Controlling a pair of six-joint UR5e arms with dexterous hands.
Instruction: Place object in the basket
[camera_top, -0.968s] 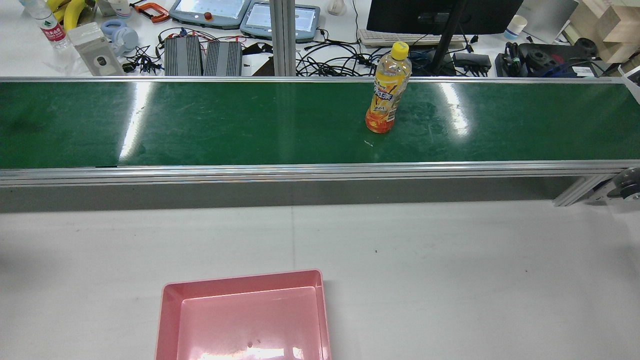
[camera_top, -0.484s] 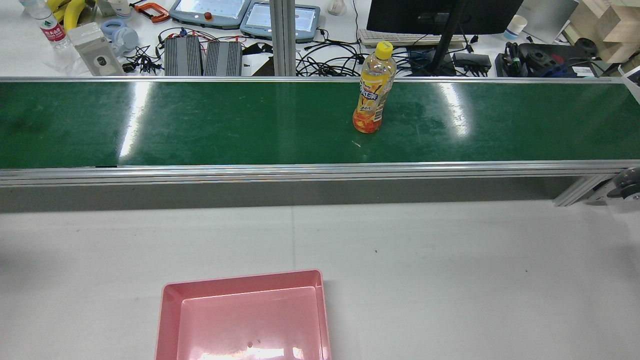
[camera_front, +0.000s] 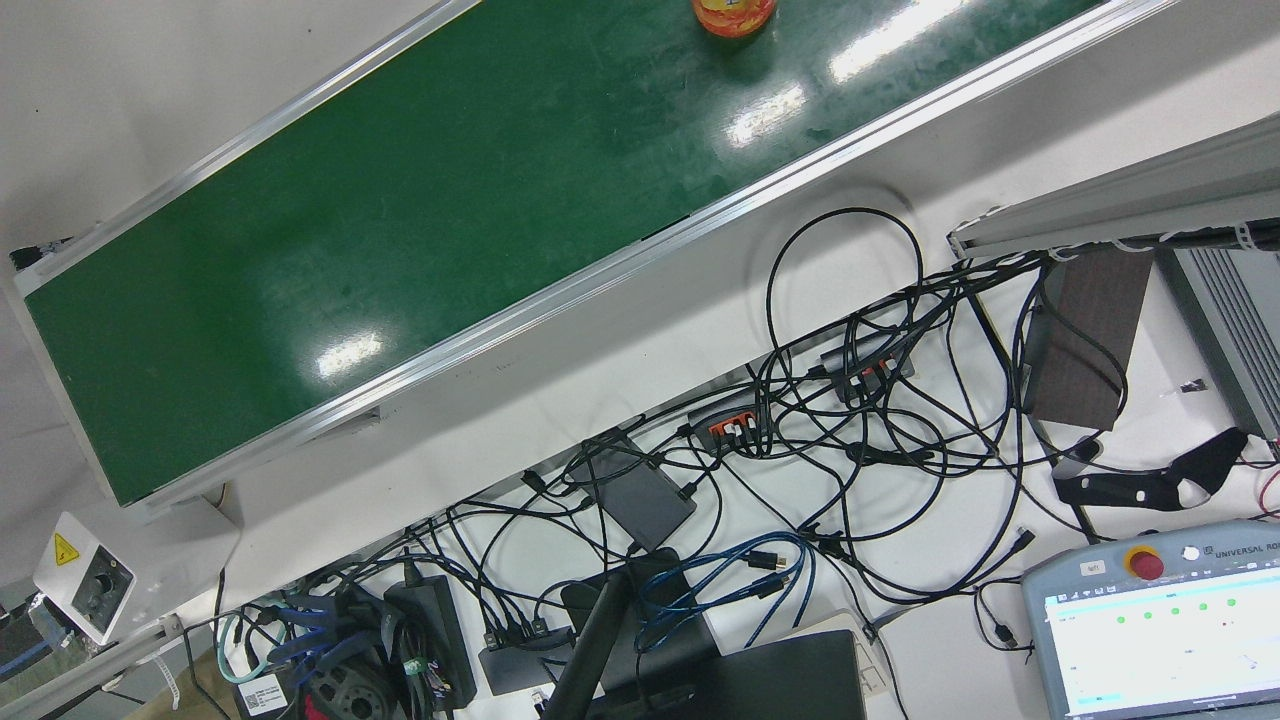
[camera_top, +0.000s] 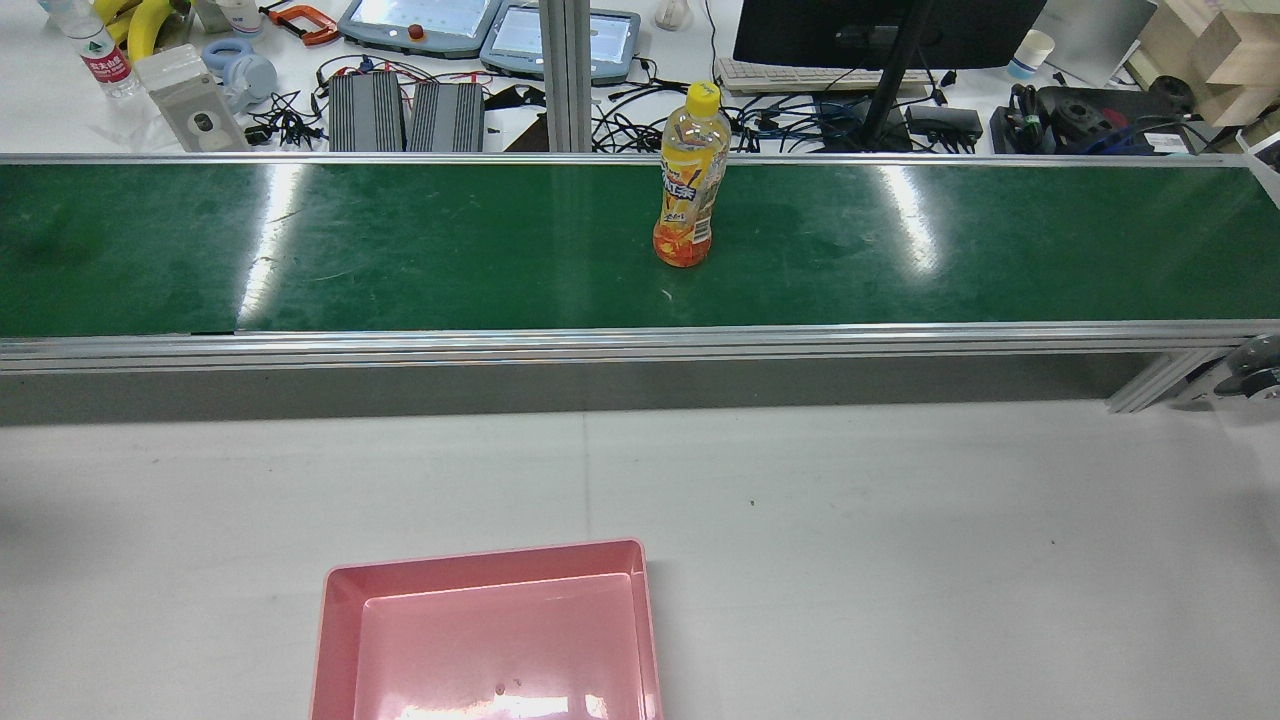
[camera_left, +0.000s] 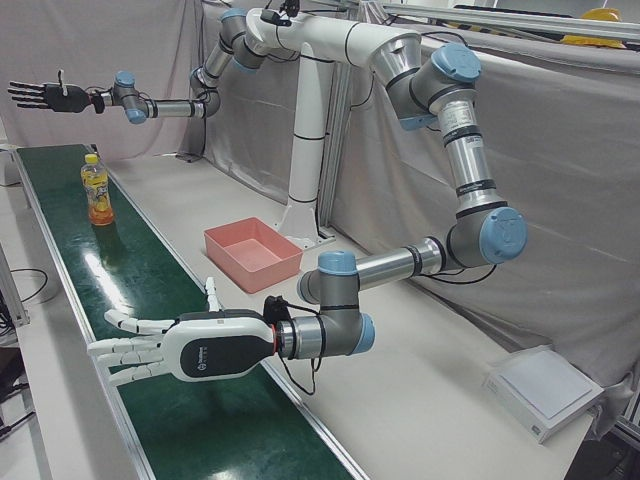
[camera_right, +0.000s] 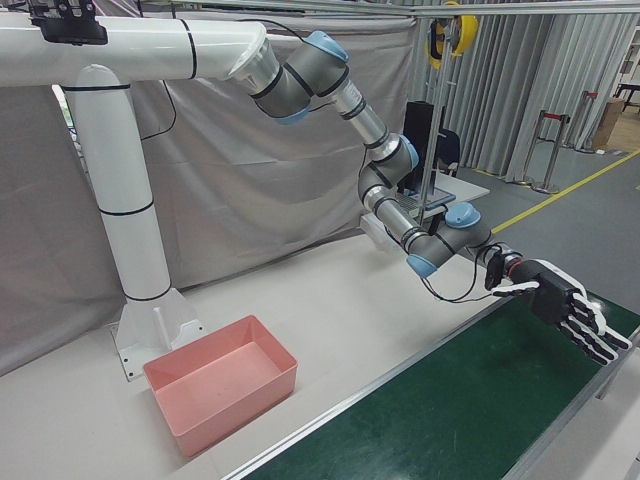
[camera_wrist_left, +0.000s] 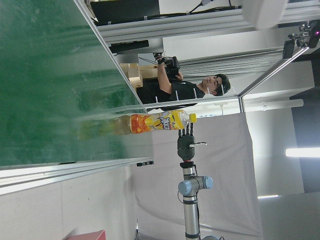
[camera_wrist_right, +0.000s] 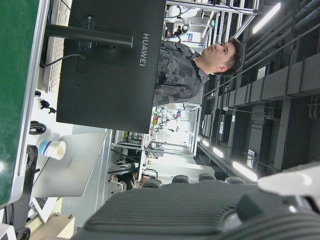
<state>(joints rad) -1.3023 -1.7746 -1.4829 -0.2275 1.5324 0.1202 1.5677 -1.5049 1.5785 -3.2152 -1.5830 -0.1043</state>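
Observation:
An orange drink bottle (camera_top: 690, 190) with a yellow cap stands upright on the green conveyor belt (camera_top: 400, 250), slightly right of centre in the rear view. Only its base (camera_front: 733, 12) shows at the front view's top edge. The pink basket (camera_top: 480, 560) lies empty on the white table, near the rear view's bottom edge. My left hand (camera_left: 165, 348), white and black, hovers open over the near end of the belt, far from the bottle (camera_left: 97, 192). My right hand (camera_right: 565, 308), dark, hangs open above the belt's other end. In the left hand view the bottle (camera_wrist_left: 157, 122) stands before that right hand (camera_wrist_left: 186, 137).
Cables, a monitor (camera_top: 880, 30) and teach pendants (camera_top: 420, 22) crowd the desk beyond the belt. A person (camera_wrist_right: 200, 60) stands past the monitor. The white pedestal (camera_left: 305, 150) rises behind the basket (camera_left: 270, 272). A white box (camera_left: 545, 385) sits on the table's corner.
The bottle has travelled leftward along the belt in the rear view, staying upright. The basket has not moved.

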